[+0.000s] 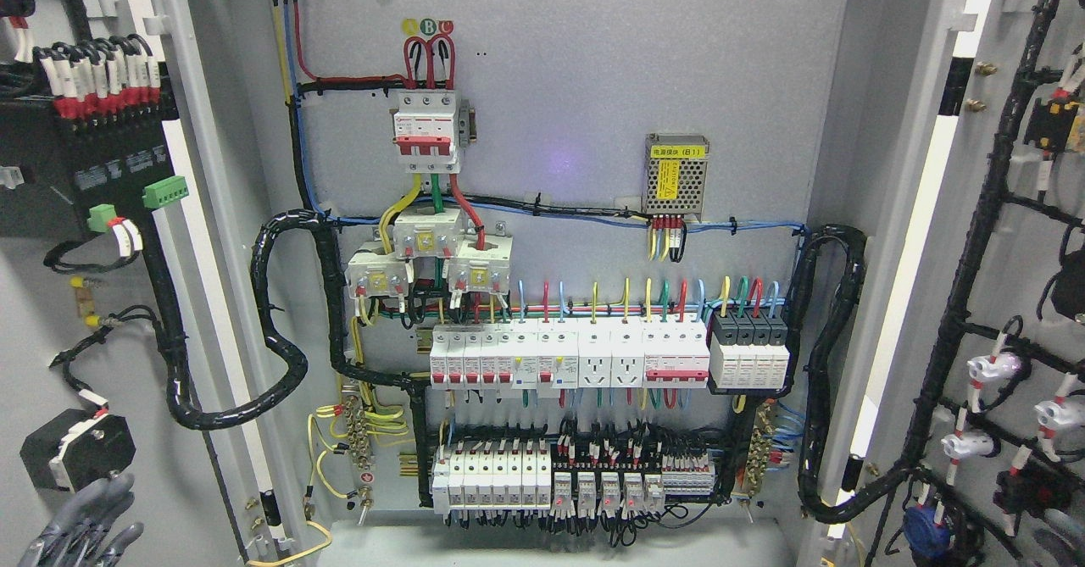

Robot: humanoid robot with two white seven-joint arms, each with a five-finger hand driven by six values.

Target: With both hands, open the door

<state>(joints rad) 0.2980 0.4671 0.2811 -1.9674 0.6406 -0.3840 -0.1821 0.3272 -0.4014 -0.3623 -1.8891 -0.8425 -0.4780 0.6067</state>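
The left hand [80, 525] showed, at the lower left corner of the head view. Its grey fingers [102, 499] were spread loosely and pointed up and to the right, fanned apart with gaps between them, closed around nothing. The palm and wrist lay below the fingers, cut off by the bottom edge, so the arm behind them could not be seen. The right hand was partly in view at the lower right corner.
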